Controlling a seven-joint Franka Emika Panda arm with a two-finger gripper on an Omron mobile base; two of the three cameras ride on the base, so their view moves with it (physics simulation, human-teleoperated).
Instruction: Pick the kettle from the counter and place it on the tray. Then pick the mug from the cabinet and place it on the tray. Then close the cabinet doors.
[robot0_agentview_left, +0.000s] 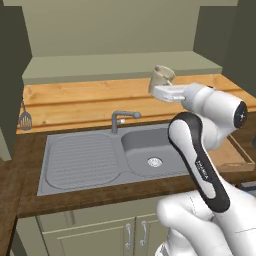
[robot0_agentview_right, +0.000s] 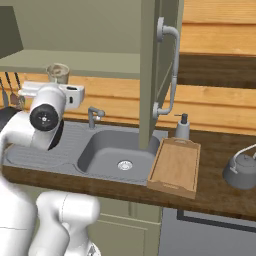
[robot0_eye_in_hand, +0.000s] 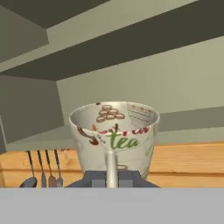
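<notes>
We are holding the mug (robot0_eye_in_hand: 114, 136) by its loop handle, which is standing as a thin pale strip pinched tight between our two dark fingertips (robot0_eye_in_hand: 96, 178), so the gripper (robot0_eye_in_hand: 111, 178) is clamped narrow on it. In the hand view the mug is sitting upright straight ahead of the fingers, its open mouth facing up, and its printed side is reading "tea". Beyond it the pale green inside of the cabinet (robot0_eye_in_hand: 131, 83) is rising above and behind the fingertips, with the orange plank wall (robot0_eye_in_hand: 188, 159) lower down and a few hanging utensils (robot0_eye_in_hand: 43, 168) off to one side of the fingers. In the left base view the gripper (robot0_agentview_left: 159, 90) is reaching sideways and the mug (robot0_agentview_left: 161, 76) is hanging in the air in front of the cabinet shelf (robot0_agentview_left: 115, 65), above the sink (robot0_agentview_left: 145, 150) and near the faucet (robot0_agentview_left: 122, 119). In the right base view the mug (robot0_agentview_right: 58, 73) is riding just past the hand (robot0_agentview_right: 75, 95). Well away from the fingers, past the open cabinet door (robot0_agentview_right: 152, 75), the tray (robot0_agentview_right: 174, 167) is lying bare on the counter (robot0_agentview_right: 215, 190) beside the sink, a soap bottle (robot0_agentview_right: 182, 127) is standing behind it, and the kettle (robot0_agentview_right: 242, 170) is sitting on the counter further along, apart from the tray.
</notes>
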